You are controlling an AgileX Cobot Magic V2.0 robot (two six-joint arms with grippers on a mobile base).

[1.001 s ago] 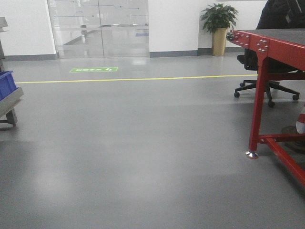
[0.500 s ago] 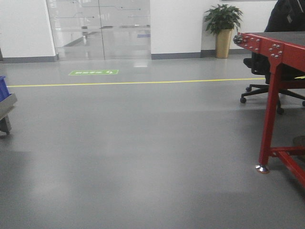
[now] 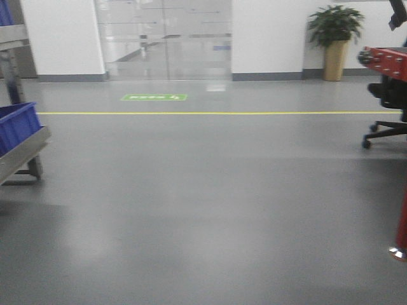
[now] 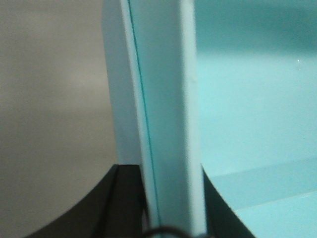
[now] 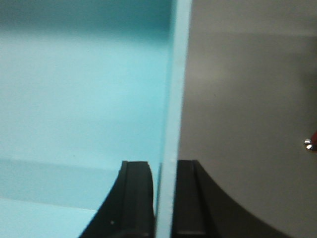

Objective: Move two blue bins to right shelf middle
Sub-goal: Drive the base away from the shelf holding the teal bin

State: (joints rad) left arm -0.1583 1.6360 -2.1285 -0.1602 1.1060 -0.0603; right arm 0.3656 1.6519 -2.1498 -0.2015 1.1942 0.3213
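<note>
Carrying the bin (image 4: 158, 99) across open floor is where I judge the job stands. My left gripper (image 4: 171, 210) is clamped on one of its walls and my right gripper (image 5: 166, 198) on the opposite wall, with dark fingers pressed to both faces of the pale plastic in each wrist view.

Over the last second the front view has swung. The red desk (image 3: 385, 60), which filled the right side a moment ago, has slid out to the very edge. The metal shelf (image 3: 25, 152) on the left, with a shelved blue bin (image 3: 16, 124) on it, has come further into frame. I read that as my base turning leftward with the load held. Nothing is set down yet, and I cannot tell whether this shelf is the target.

The front view gives me the room, with the yellow floor line (image 3: 216, 113) and the potted plant (image 3: 335, 38), but neither arm and not the bin I hold. The wrist views give the reverse. They show the grip and the bin's inside up close, washed to pale turquoise, with grey floor and a foot of the red desk beyond the wall and no shelf.
</note>
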